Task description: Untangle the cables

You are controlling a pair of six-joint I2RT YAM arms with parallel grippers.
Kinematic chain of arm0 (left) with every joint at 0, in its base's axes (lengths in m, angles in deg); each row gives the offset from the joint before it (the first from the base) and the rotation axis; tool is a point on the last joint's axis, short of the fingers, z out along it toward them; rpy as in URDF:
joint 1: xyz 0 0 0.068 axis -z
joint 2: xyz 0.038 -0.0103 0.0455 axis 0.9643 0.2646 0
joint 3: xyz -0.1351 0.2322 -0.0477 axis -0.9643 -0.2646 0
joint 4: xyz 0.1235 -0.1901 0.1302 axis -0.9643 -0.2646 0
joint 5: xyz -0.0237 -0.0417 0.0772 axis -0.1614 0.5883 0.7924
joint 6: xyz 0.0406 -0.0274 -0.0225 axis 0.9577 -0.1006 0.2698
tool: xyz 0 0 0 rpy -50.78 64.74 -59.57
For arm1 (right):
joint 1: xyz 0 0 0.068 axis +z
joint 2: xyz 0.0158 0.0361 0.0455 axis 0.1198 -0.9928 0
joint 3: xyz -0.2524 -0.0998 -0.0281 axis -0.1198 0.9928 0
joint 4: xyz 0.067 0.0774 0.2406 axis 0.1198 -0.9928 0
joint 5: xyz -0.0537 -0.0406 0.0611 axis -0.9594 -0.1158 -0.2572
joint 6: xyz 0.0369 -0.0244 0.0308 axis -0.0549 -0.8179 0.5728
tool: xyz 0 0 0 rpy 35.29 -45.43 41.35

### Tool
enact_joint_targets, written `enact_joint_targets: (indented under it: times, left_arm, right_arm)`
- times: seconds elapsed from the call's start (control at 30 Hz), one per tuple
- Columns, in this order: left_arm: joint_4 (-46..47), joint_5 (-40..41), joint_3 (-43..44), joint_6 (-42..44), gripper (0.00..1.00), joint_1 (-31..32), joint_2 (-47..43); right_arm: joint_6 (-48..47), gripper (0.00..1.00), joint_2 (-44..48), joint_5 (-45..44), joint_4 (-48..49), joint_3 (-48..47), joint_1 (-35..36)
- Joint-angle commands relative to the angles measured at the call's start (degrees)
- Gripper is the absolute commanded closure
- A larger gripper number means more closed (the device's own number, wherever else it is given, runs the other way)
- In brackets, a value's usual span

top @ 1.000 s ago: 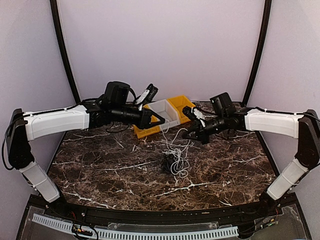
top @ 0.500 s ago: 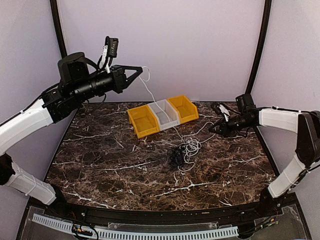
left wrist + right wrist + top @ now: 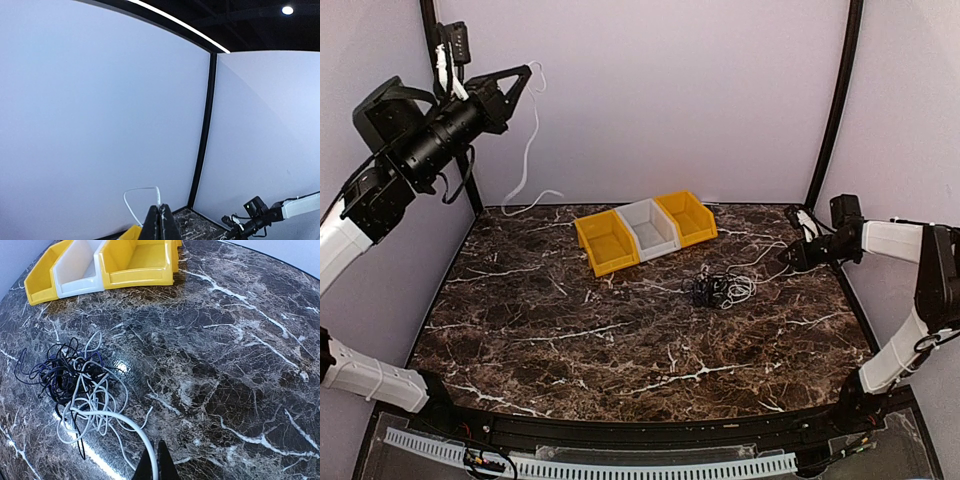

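Left claw (image 3: 528, 72) raised; white cable (image 3: 527, 150) hanging beneath.

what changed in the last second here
Left hand swung up and far left, lifting a white cable with it. Right hand pulled back right on a white strand, dragging the tangle right. Both hands stayed shut; the bins did not move.

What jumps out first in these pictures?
The left gripper, high at the far left, pinches a white cable dangling in the air. Near the right edge, the right gripper grips a white strand of the cable tangle lying mid-table.
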Motion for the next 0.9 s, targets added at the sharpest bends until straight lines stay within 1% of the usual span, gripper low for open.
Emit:
enact_joint_targets:
  times: [0.0,0.07,0.1,0.17,0.27,0.33,0.47,0.63,0.7,0.73,0.77,0.87]
  left_arm:
    - [0.4,2.6,3.1,2.3,1.0,-0.3,-1.1]
    - [0.6,0.0,1.6,0.5,1.0,-0.3,0.0]
    - [0.9,-0.7,0.6,-1.0,1.0,-0.3,0.8]
    - [1.3,-2.6,-1.1,-3.7,1.0,-0.2,2.1]
    - [3.0,-5.2,-3.4,-6.7,1.0,-0.3,3.6]
    - [4.4,-7.1,-5.3,-8.4,1.0,-0.2,4.6]
    - [6.3,-9.3,-7.8,-10.6,1.0,-0.3,7.3]
    - [6.6,-11.2,-6.7,-12.1,1.0,-0.3,12.5]
    - [4.8,-9.8,-4.8,-12.7,1.0,-0.2,14.9]
    - [2.4,-8.9,-2.6,-13.2,1.0,-0.2,16.7]
    - [-0.6,-6.0,-1.4,-13.4,1.0,-0.2,17.6]
    - [-5.0,-2.3,4.0,-14.3,1.0,-0.7,21.1]
  right_arm:
    - [-1.6,0.91,2.0,2.9,-0.5,0.7,-0.6]
    - [-3.6,0.68,3.6,5.8,-2.3,-0.2,-0.3]
    - [-4.6,0.6,4.5,6.5,-3.5,-0.9,0.0]
    - [-6.7,0.51,6.0,7.4,-6.1,-2.5,0.4]
    - [-9.9,0.43,8.8,8.1,-9.8,-4.6,1.2]
    - [-11.8,0.42,10.7,8.0,-11.3,-5.1,2.1]
    - [-13.1,0.41,13.6,7.8,-11.5,-4.4,7.2]
    - [-13.5,0.42,12.1,8.1,-11.0,-3.8,11.3]
    - [-12.7,0.43,10.7,7.1,-9.7,-3.7,12.4]
    - [-12.3,0.43,10.1,6.5,-8.9,-3.6,12.8]
    - [-12.0,0.43,9.4,6.1,-8.1,-3.5,13.1]
    - [-11.2,0.43,7.0,5.8,-5.6,-2.9,13.1]
